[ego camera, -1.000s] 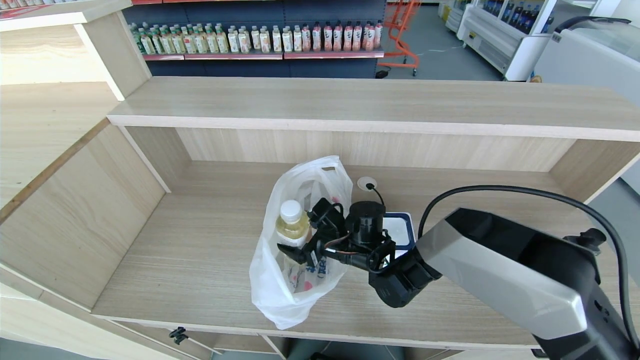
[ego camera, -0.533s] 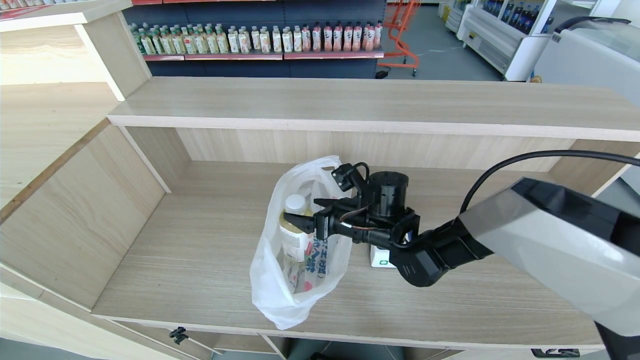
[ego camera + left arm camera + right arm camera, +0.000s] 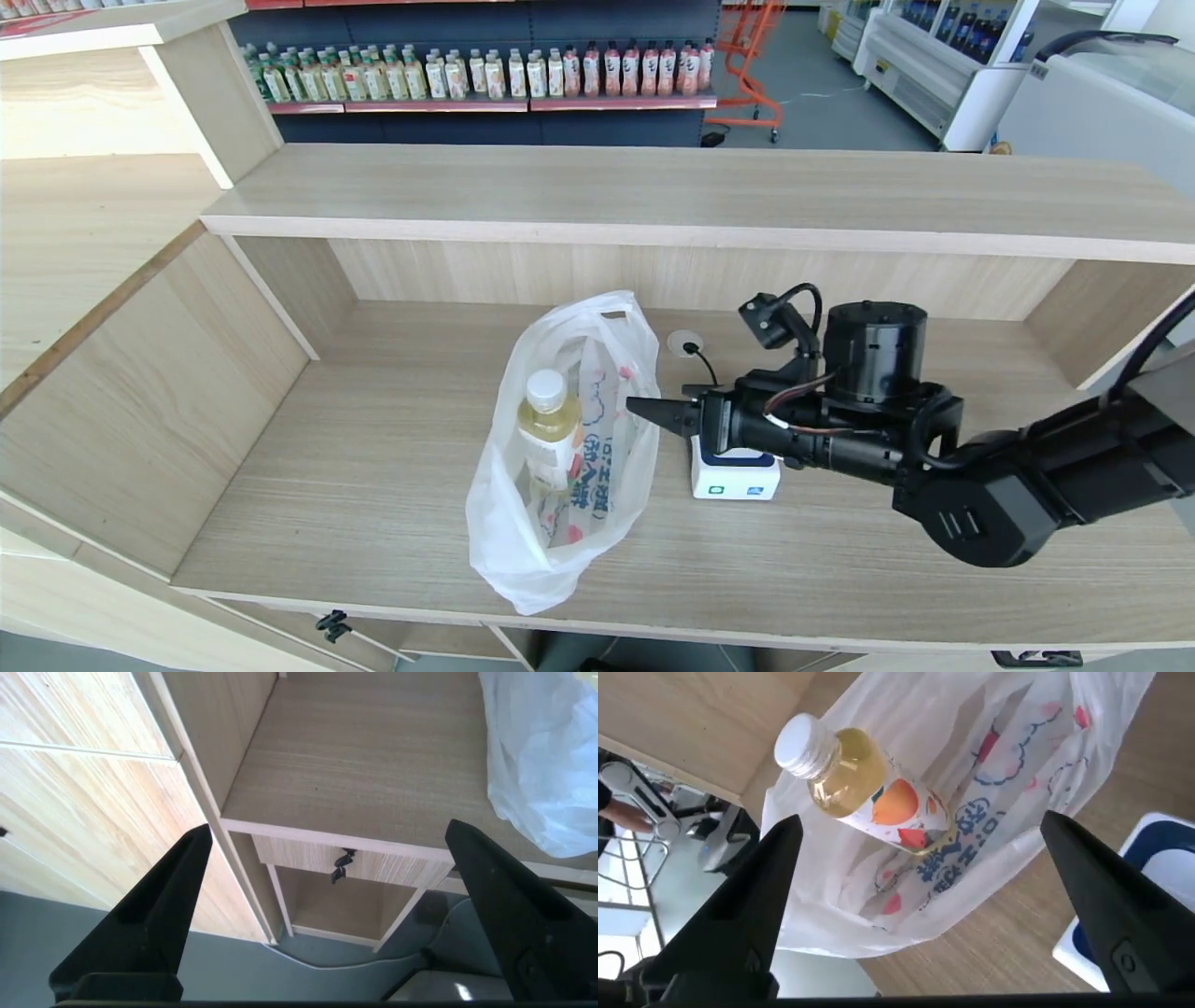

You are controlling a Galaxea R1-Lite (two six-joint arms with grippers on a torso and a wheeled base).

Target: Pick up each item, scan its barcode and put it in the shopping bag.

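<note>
White plastic shopping bag [image 3: 523, 551] sits on the wooden worktop [image 3: 373, 467], roughly mid‑way along and close to the front edge, with its mouth sagging open. Inside there's one bottle [image 3: 548, 439] standing pretty much upright: white cap, pale yellow drink, a label with orange and red on it. From the right wrist view you look at a slant into the bag [image 3: 1046, 784] and the bottle [image 3: 868, 789] leans against the bag's wall, cap poking out near the rim. I can't make out anything else in there. Just beside the bag on the robot's right is a small white scanner box [image 3: 735, 476] with a blue top, flat on the worktop, and behind it a round cable grommet [image 3: 686, 343] with a black lead going in. The right fingers [image 3: 653, 411] are spread wide and holding nothing, hanging above the scanner with the tips pointing at the bag; the front tip lines up with the bag's right side, but I can't tell if it's actually touching the plastic. It's clear of the bottle. In the right wrist view those fingers [image 3: 738, 924] frame the bag opening, one on each side. The left fingers [image 3: 149, 924] are also wide open and empty, near the worktop's front edge [image 3: 374, 756], with a corner of the bag [image 3: 542, 775] off to one side, well apart from them.
</note>
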